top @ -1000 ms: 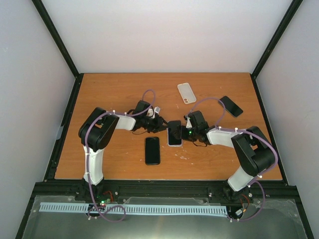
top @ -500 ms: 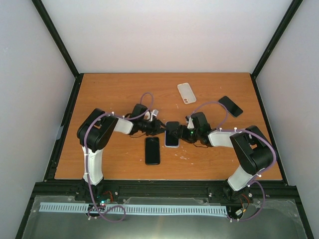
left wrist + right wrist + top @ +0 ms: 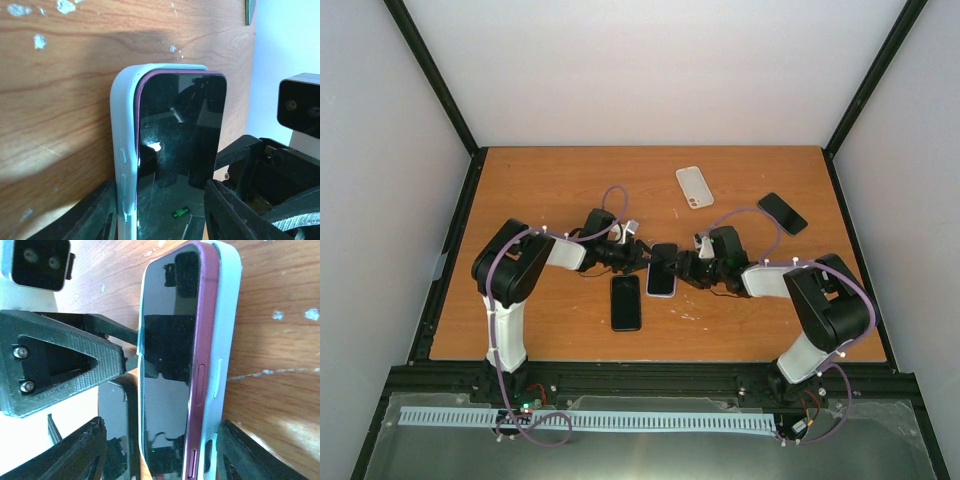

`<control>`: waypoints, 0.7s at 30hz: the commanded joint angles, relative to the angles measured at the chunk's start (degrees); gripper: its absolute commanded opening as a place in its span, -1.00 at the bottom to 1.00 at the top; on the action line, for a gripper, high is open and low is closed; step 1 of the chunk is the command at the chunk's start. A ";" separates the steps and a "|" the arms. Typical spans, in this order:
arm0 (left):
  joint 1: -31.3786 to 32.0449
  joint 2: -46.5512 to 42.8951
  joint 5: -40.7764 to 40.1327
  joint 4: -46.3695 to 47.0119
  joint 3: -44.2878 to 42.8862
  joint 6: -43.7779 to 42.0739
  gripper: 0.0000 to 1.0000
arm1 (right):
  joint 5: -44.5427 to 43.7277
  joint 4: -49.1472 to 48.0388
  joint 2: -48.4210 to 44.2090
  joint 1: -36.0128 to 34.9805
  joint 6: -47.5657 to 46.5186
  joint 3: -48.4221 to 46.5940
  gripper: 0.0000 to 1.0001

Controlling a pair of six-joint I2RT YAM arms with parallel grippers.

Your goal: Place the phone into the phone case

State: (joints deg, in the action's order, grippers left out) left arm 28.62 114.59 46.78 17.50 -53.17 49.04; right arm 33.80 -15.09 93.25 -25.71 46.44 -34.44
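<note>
Left claw (image 3: 161, 186) sits astride the phone (image 3: 180, 135), one finger (image 3: 102, 212) hard against the pale phone case (image 3: 122, 150) and the other by the phone's far edge. Whether it presses, I cannot tell.

Right claw (image 3: 162, 424) comes in from the opposite long side of the phone case, spread wide, with a clear gap on one side and its other finger (image 3: 250, 457) close to the case wall. The left arm's finger crosses its view and touches the phone's edge.

The phone lies face up in that phone case, mid-counter (image 3: 540, 180). Along one long side its purple edge, buttons showing, stands proud of the case wall.

Just beside the phone case, on the arms' side, a black phone (image 3: 626, 301) lies flat, close under the left arm. Well beyond the phone case lies a white case (image 3: 694, 187), and to the right of that a dark phone (image 3: 783, 213).
</note>
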 commanded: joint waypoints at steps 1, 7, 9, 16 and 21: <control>1.35 -1.25 2.92 -2.11 1.11 -1.97 -0.01 | 4.96 -10.32 -1.81 0.18 2.75 0.64 0.18; 1.34 -2.30 3.39 -0.77 2.30 -1.85 0.15 | 7.90 -19.11 0.29 1.09 8.18 3.20 0.17; 1.35 -2.79 3.40 -0.55 2.65 -2.15 0.21 | 8.59 -21.45 1.08 1.19 9.79 3.87 0.16; 1.35 -2.88 3.43 -0.74 2.80 -2.62 0.24 | 9.23 -23.36 3.34 1.28 10.39 4.51 0.15; 1.31 -2.55 3.18 -0.84 2.81 -2.77 0.22 | 11.44 -27.88 6.16 1.28 11.40 5.00 0.02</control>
State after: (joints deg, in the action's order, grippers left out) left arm 28.73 112.44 47.00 18.04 -51.29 47.42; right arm 41.98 -36.38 97.14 -24.36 56.69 -29.82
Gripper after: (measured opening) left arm 0.619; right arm 0.533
